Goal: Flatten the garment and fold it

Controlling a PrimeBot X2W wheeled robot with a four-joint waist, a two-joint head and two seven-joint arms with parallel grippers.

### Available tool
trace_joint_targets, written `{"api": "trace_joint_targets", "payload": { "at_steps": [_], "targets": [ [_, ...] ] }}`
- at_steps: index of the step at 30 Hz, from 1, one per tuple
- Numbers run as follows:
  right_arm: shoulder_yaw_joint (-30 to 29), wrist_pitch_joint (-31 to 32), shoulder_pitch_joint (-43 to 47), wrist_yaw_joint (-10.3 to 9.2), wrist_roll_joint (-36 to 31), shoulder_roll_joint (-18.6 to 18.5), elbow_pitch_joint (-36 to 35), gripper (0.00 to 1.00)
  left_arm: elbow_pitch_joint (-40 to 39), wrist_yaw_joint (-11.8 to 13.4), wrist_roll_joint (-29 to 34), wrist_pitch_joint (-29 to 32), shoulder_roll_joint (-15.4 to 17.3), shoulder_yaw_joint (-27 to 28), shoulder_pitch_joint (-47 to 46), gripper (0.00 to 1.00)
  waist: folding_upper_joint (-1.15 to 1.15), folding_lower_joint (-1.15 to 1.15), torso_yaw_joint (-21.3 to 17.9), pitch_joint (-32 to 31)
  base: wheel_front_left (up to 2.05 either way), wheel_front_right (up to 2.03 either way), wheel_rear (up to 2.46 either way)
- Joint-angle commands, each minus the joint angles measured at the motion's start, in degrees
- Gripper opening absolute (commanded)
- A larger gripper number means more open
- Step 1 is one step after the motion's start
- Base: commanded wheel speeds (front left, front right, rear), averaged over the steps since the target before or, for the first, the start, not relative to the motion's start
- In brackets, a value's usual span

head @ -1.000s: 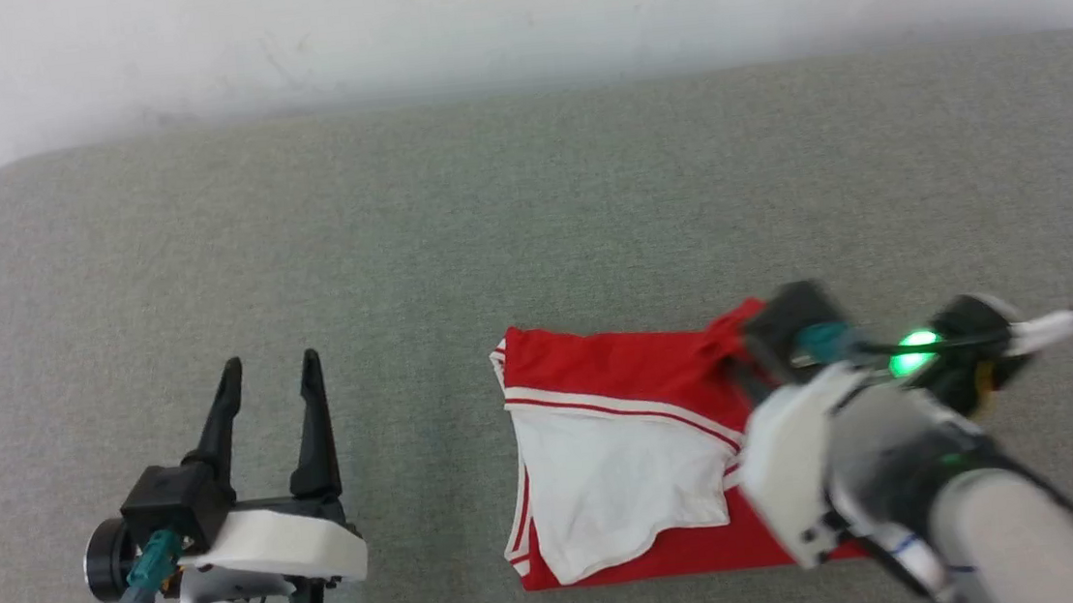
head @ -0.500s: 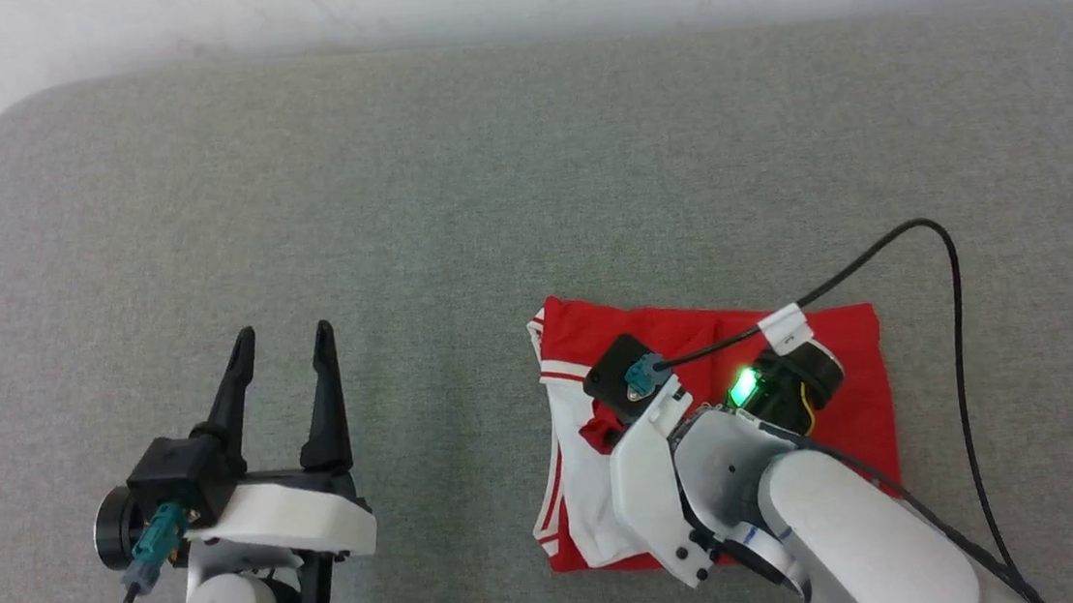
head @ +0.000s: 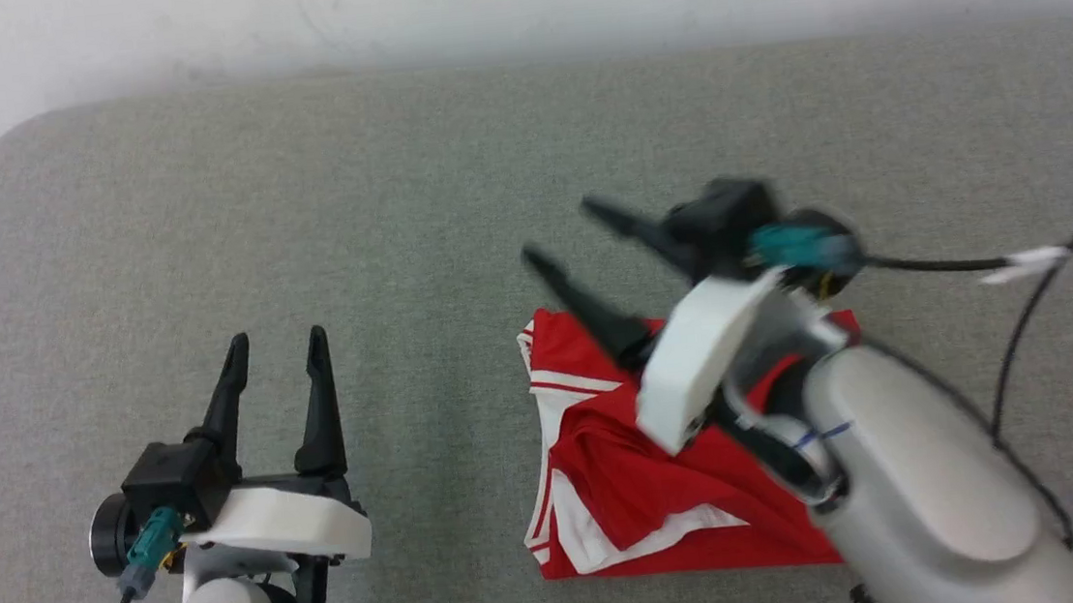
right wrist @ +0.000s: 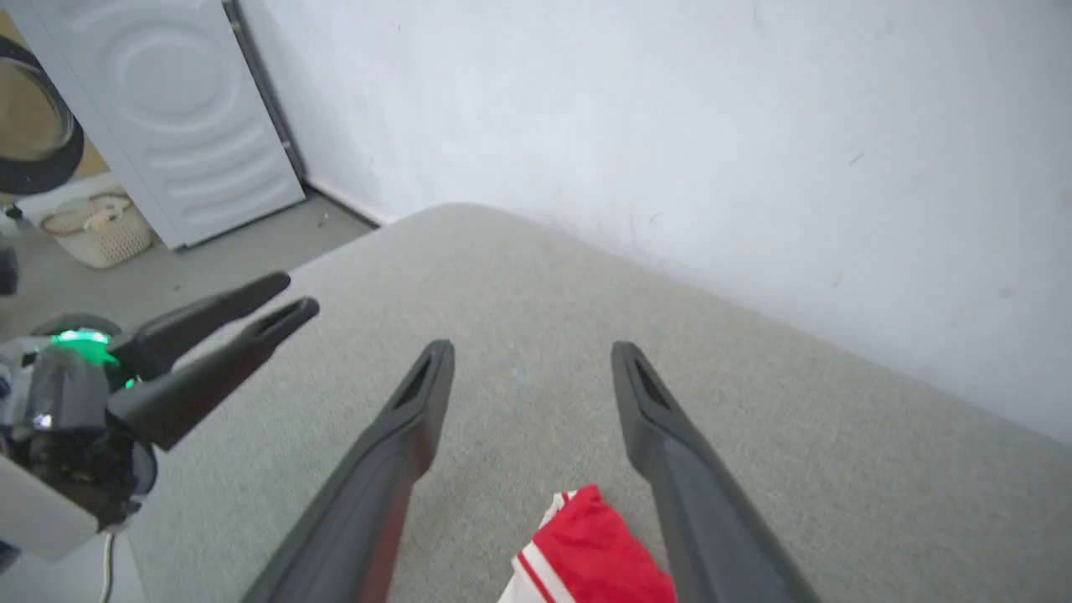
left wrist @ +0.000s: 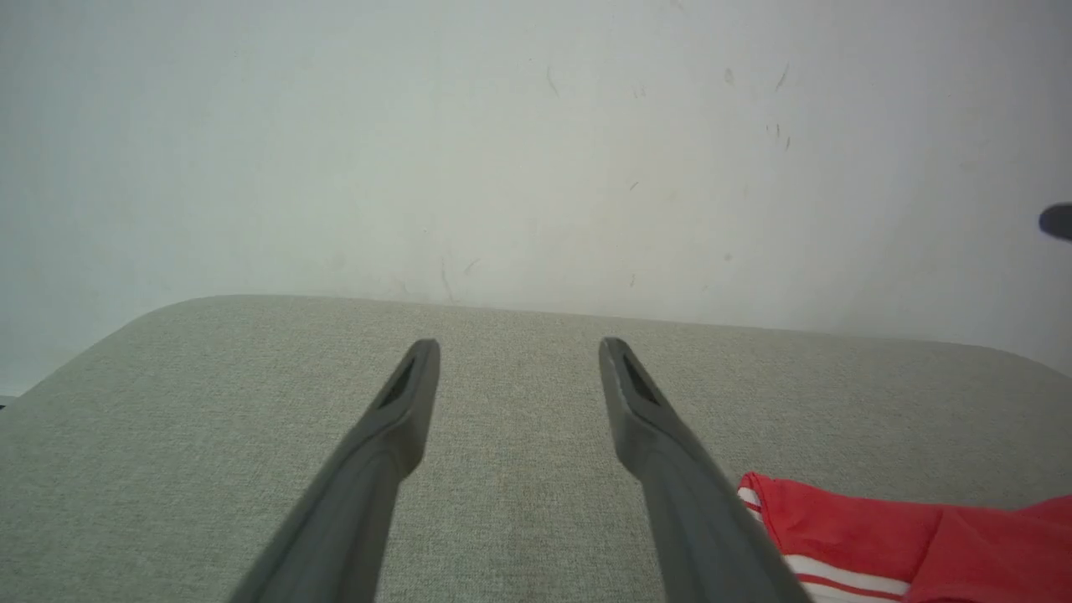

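Here: my right gripper [head: 557,230] spread, empty, high above rumpled shirt's far edge; my left gripper [head: 277,336] spread, well aside, over grey pad [head: 392,207].

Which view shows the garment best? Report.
Head view: almost the whole garment lies there, partly behind the right arm. Left wrist view catches a corner at lower right; right wrist view, a small tip at its bottom edge.
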Motion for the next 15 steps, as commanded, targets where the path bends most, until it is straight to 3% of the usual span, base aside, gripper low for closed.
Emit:
{"api": "trace_joint_targets", "payload": {
  "at_steps": [1,8,15],
  "targets": [
    [-2.99,-3.19,0.46,-0.12,0.16,-0.06,-1.75,1.00,-0.10,0.05,-0.03,-0.27,-0.27,0.29,0.61,1.00,0.00,0.00,-1.04,-1.04,0.00,0.00,0.00],
    [-20.81,-13.17,9.82,-0.12,0.05,0.01,-8.97,1.00,-1.06,0.03,0.26,-0.27,-0.28,0.92,1.32,1.00,0.00,0.00,-2.96,-2.29,0.00,0.00,0.00],
    [-33.00,-10.49,19.49,-0.12,6.13,0.02,-5.98,1.00,-1.86,0.08,0.19,-0.27,-0.28,0.72,1.62,1.00,0.00,0.00,-4.18,-2.32,0.00,0.00,0.00]
  ]
}}
